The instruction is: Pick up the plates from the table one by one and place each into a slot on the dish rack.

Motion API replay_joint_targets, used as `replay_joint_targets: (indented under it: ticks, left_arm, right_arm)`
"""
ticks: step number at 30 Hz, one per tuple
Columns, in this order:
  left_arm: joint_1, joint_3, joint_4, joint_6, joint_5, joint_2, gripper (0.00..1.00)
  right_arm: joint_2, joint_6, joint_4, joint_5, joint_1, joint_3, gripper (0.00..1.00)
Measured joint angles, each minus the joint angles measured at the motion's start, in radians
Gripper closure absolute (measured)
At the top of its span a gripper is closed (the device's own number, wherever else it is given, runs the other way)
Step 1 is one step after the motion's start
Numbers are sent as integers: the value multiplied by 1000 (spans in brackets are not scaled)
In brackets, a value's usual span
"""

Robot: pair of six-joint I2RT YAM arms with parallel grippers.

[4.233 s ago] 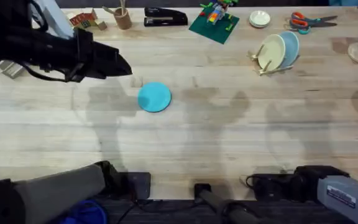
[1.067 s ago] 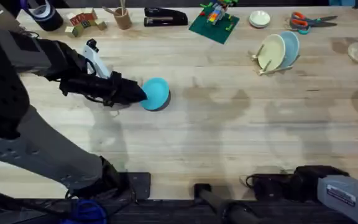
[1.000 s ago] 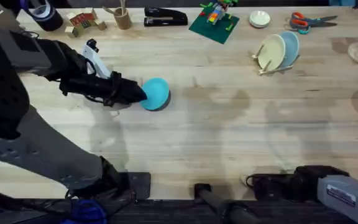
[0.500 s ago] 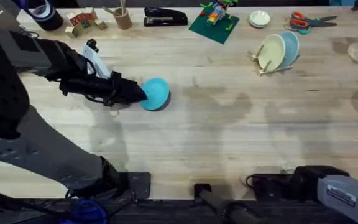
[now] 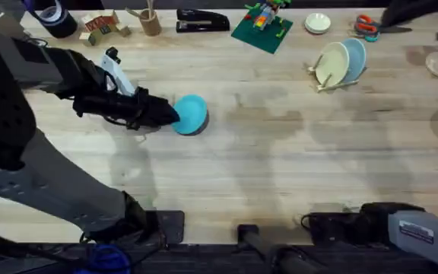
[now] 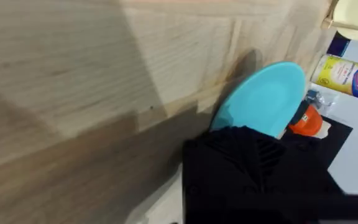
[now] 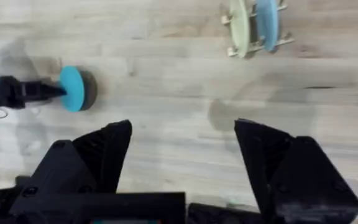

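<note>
Since four seconds back, your left gripper (image 5: 172,116) has come down from above the table (image 5: 280,175) to the turquoise plate (image 5: 192,114), which now sits tipped up off the wood instead of lying flat; over the last second nothing there has shifted. Left gripper: closed on the plate's near edge, the plate sticking out past the fingertips, its far edge raised off the table with a shadow beneath. From the left wrist the plate (image 6: 263,99) rises aslant just beyond the black finger (image 6: 253,168). Right gripper (image 7: 182,155): fingers spread wide, holding nothing, high over bare table. Rack (image 5: 333,76): well away from the left gripper, across the table, with a cream plate (image 5: 329,63) and a pale blue plate (image 5: 353,57) standing on edge in neighbouring slots.
</note>
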Motion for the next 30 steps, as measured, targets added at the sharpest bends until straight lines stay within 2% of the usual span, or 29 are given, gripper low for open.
replay_joint_targets:
  ticks: [8, 21, 30]
  left_arm:
    - [0, 0, 0, 0, 0, 0, 960]
    - [0, 0, 0, 0, 0, 0, 961]
    - [0, 0, 0, 0, 0, 0, 961]
  right_arm:
    - [59, 10, 45, -81, 31, -82, 7]
    - [64, 116, 290, -108, 221, -291, 7]
    - [149, 138, 342, -109, 269, -327, 9]
